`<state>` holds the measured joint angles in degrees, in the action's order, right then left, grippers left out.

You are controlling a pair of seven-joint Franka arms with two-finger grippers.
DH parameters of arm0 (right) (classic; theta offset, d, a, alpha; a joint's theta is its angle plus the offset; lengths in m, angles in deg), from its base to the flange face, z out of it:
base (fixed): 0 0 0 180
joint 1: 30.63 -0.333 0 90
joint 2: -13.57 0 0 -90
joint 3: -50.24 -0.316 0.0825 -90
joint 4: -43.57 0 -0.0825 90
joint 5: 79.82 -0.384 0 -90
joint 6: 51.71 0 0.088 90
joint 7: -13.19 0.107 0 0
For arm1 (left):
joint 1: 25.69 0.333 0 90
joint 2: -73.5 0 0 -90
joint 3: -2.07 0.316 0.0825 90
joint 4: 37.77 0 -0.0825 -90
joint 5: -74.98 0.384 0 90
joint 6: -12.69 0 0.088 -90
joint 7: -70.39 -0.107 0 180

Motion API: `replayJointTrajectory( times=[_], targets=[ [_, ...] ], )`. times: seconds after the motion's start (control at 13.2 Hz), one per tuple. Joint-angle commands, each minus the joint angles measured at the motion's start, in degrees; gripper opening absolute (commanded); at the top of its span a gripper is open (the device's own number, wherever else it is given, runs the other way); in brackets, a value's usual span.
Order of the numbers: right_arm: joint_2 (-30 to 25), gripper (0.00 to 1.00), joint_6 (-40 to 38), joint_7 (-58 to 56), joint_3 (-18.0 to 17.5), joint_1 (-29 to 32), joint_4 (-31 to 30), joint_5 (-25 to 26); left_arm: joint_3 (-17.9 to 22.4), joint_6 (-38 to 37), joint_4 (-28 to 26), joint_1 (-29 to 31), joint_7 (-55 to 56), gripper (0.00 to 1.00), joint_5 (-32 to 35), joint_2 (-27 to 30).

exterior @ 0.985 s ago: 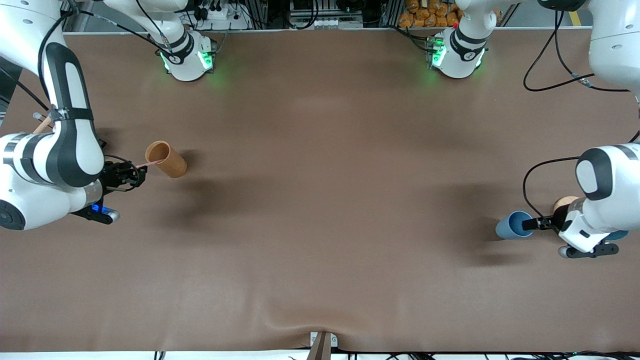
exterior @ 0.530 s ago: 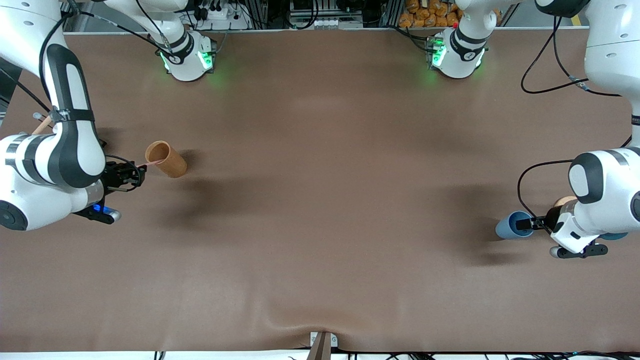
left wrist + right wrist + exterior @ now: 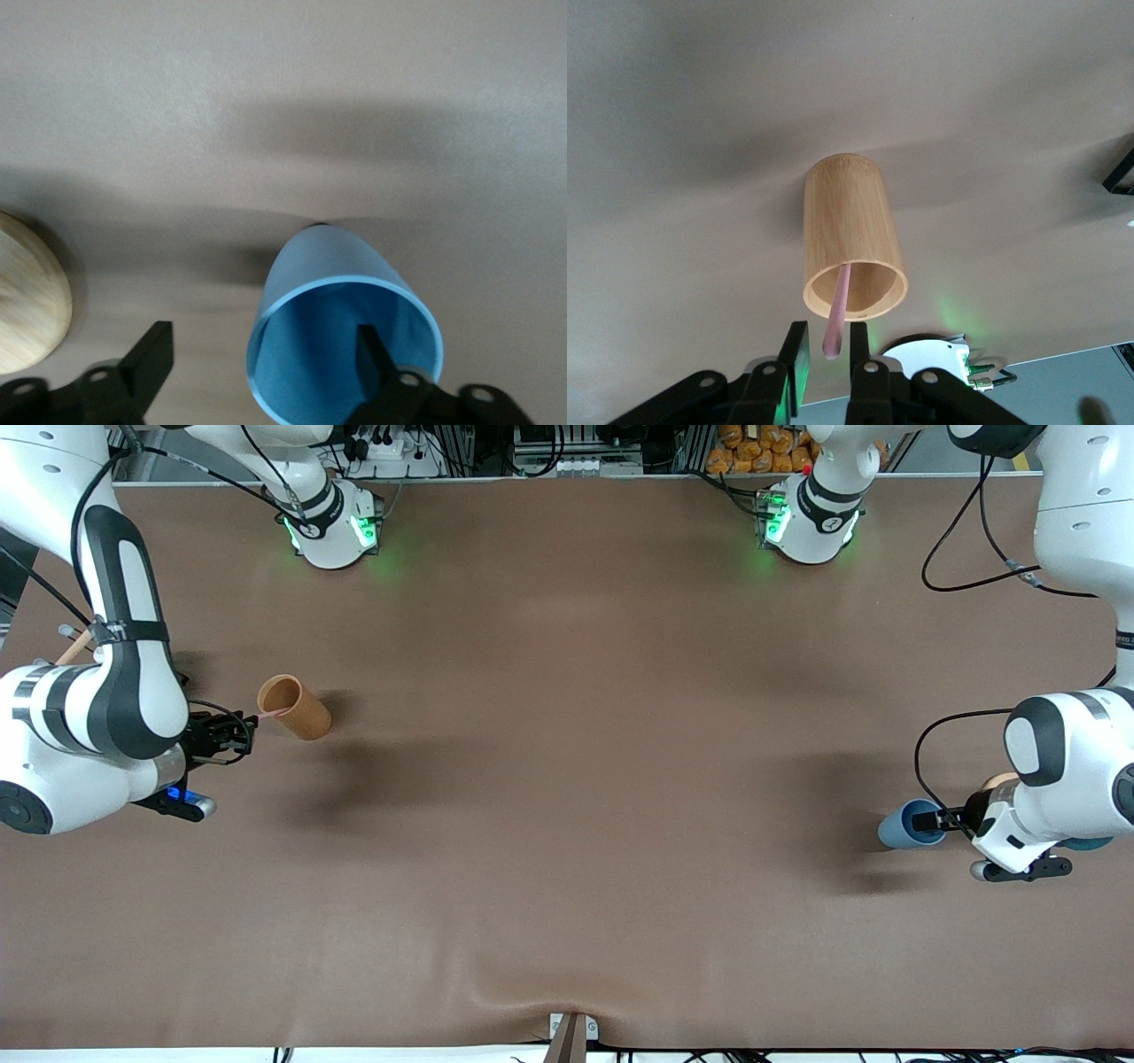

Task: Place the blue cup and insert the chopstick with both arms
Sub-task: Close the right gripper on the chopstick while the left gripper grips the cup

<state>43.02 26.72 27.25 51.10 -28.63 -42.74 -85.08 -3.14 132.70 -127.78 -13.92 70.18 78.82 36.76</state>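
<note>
The blue cup stands on the table near the left arm's end. My left gripper is open at its rim. In the left wrist view, one finger is inside the blue cup and the other finger is outside; the left gripper straddles the cup wall. The pale-pink chopstick leans out of a brown wooden cup near the right arm's end. My right gripper is open around its free end. In the right wrist view, the chopstick ends between the right gripper's fingers.
A round pale wooden object stands beside the blue cup, also in the left wrist view. A teal thing shows partly under the left arm. A pale rod pokes out by the right arm. The brown wooden cup stands upright.
The right gripper has stayed almost still near the wooden cup. The left arm's wrist has shifted a little toward the blue cup. Neither cup nor the chopstick has moved.
</note>
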Motion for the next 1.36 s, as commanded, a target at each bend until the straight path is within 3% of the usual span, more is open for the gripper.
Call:
replayJointTrajectory(
  times=[0.0,0.15,0.23,0.38,0.68,1.06,1.29],
  targets=[
    [0.4,0.23,-0.6,0.8,-0.3,0.6,0.4,-0.5,-0.2,-0.4,0.3,-0.1,0.6,0.52,1.2,-0.7],
    [0.3,0.16,-0.8,0.8,-0.3,0.7,0.4,-0.5,-0.2,-0.4,0.5,-0.2,0.5,0.05,1.2,-1.0],
    [0.3,0.13,-1.0,0.5,-0.3,0.8,0.4,-0.5,-0.2,-0.4,0.4,-0.2,0.5,0.00,1.2,-1.0],
    [0.2,0.10,-1.2,0.5,-0.3,0.8,0.3,-0.5,-1.3,-0.9,0.7,-0.3,0.2,0.00,1.3,-0.1],
    [-0.3,0.01,-2.6,0.5,-0.3,0.7,0.4,-0.5,-8.0,-6.7,1.2,-2.6,0.6,0.00,0.6,4.9],
    [-1.7,0.00,-4.3,1.1,-0.3,0.1,0.4,-0.5,-22.8,-12.6,0.9,-3.8,16.2,0.00,0.5,5.7],
    [-3.3,0.00,-5.2,1.3,-0.3,-0.1,0.4,-0.5,-24.1,-12.1,0.9,-16.2,35.7,0.00,1.3,5.1]
  ],
)
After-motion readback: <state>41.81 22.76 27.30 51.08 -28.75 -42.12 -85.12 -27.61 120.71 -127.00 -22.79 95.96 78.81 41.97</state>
